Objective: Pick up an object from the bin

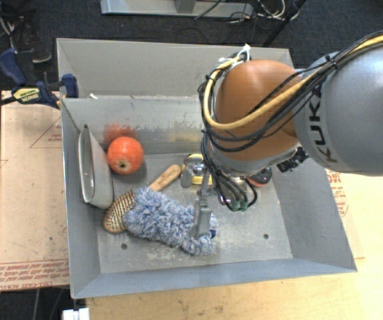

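The orange wrist cover (251, 109) sits nearest me, hiding the right middle of the grey bin (251, 244). Below it the gripper (203, 223) is down at the right end of the blue-grey fluffy duster (159, 217) by the front wall; I cannot tell whether the jaws are apart or together. An orange ball (125, 155) lies further left

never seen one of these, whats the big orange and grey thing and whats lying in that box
One camera looks down from above into a grey metal bin. The big grey shape with the orange cover at the right is a robot arm. Its gripper sits on the right end of a fluffy blue-grey cloth; whether it grips the cloth cannot be told. Also in the bin are a round orange-red fruit, a tan woven brush with a wooden handle, and a pale grey dish standing on edge at the left wall.
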{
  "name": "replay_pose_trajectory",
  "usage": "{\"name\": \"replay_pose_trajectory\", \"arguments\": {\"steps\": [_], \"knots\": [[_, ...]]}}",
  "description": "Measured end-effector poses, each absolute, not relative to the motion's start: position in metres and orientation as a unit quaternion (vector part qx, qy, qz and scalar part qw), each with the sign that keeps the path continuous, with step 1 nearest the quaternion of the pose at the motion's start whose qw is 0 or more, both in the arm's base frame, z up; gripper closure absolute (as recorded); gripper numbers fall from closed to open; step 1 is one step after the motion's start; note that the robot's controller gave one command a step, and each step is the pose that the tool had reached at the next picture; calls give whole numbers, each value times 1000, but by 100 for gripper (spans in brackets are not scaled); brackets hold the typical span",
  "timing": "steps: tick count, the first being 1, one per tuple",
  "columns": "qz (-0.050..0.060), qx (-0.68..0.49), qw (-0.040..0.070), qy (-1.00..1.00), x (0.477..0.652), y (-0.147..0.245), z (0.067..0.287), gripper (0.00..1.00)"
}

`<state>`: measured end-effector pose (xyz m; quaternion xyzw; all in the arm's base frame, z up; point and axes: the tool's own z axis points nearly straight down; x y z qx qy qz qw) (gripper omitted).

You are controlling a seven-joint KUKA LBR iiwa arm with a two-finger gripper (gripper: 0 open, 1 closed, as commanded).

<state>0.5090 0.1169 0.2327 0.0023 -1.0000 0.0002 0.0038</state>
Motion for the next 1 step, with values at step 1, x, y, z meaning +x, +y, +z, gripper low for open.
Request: {"name": "replay_pose_trajectory", "arguments": {"steps": [1], "knots": [[-1,0,0,-1000,511,116,237,0]]}}
